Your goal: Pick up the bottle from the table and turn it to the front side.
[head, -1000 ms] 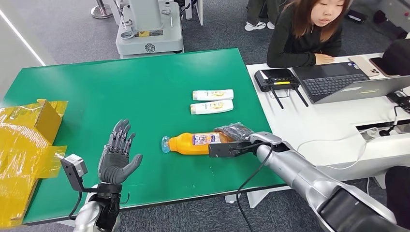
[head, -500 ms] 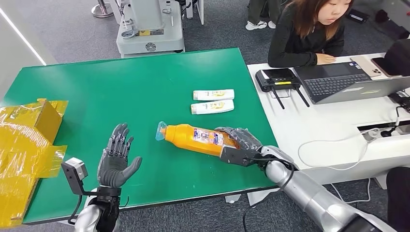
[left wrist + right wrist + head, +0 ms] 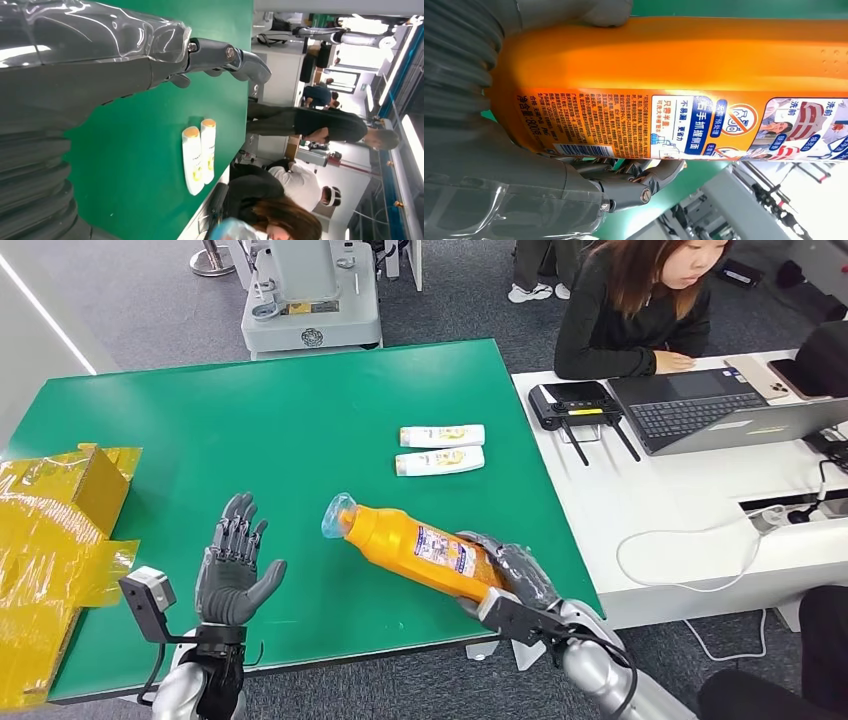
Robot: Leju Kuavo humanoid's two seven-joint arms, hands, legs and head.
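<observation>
Small bottles: we see two white bottles (image 3: 440, 449) lying side by side on the green table (image 3: 250, 430).
Left edge: crumpled yellow packaging (image 3: 55, 540) lies on the table.
Side desk: a white desk (image 3: 680, 505) carries an open laptop (image 3: 715, 410) and a black device (image 3: 570, 403).
Person: a person (image 3: 640, 305) sits behind the desk.
Behind the table: a pale machine base (image 3: 310, 300) stands on the floor.

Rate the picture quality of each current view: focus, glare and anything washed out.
Head view: even light and sharp, with the orange bottle and the right robot hand crisp. Left wrist view: soft glare on the left robot hand cover, and bright washed-out lights in the room beyond. Right wrist view: the bottle's label print is readable, and one background corner is blown out white.
</observation>
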